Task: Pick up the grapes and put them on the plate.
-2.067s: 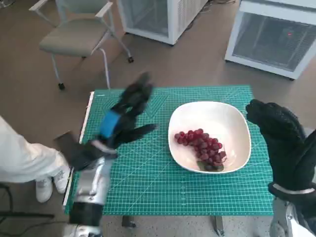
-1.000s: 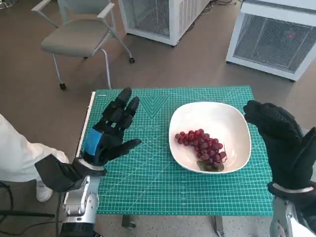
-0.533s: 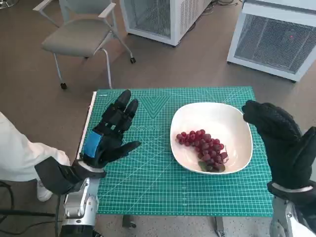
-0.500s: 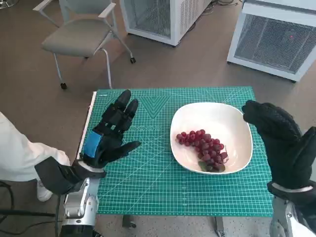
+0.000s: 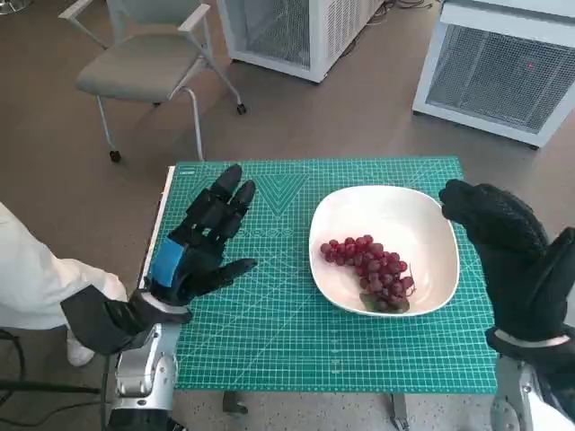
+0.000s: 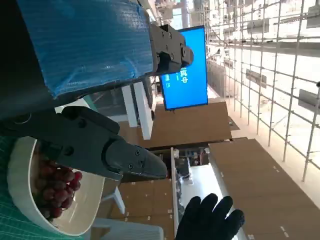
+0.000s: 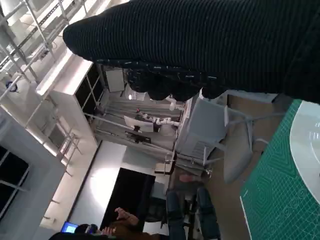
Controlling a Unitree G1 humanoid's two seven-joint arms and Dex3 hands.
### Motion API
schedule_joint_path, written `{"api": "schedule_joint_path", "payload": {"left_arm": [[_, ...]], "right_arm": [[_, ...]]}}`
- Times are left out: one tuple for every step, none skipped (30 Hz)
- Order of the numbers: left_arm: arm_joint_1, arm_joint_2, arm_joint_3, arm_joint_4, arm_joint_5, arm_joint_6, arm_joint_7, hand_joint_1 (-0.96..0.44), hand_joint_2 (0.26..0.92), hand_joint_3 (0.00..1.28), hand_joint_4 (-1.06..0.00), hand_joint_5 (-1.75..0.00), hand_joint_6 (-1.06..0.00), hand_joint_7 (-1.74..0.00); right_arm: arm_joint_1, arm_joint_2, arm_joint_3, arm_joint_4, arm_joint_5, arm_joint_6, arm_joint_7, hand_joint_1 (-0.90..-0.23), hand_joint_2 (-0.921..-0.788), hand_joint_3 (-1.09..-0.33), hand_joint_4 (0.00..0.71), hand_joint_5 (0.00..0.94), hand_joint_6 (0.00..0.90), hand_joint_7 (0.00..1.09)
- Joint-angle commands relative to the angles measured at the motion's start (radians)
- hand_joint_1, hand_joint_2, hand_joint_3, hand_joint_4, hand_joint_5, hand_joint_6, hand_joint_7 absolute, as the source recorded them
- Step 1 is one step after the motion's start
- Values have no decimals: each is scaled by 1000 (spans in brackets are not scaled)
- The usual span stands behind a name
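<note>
A bunch of red grapes [image 5: 368,266] lies inside the white plate [image 5: 422,224] on the green cutting mat [image 5: 269,323]. The left wrist view shows the same grapes [image 6: 52,187] in the plate [image 6: 22,200]. My left hand [image 5: 199,244] hovers over the mat left of the plate, fingers spread, holding nothing. My right hand [image 5: 503,247], in its black glove, is raised at the plate's right edge, open and empty. The glove [image 6: 207,220] also appears in the left wrist view.
A grey chair [image 5: 144,67] stands on the floor beyond the mat's far left corner. White cabinets [image 5: 503,63] stand at the back right. A person's white trouser leg is at the left edge. A person sits far off in the right wrist view.
My left hand has shifted slightly left and down over the mat; it has barely moved in the last second. The grapes stay in the plate.
</note>
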Motion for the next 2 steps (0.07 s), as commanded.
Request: {"api": "schedule_joint_path", "payload": {"left_arm": [[4,14,0,-4,13,-15,4,-174,921,17,-307,-37,-190,-541],[4,14,0,-4,13,-15,5,-172,921,18,-310,-36,-179,-566]], "right_arm": [[11,-1,2,17,2,5,6,-496,-921,-561,439,510,200,905],[11,-1,2,17,2,5,6,-496,-921,-561,439,510,200,905]]}}
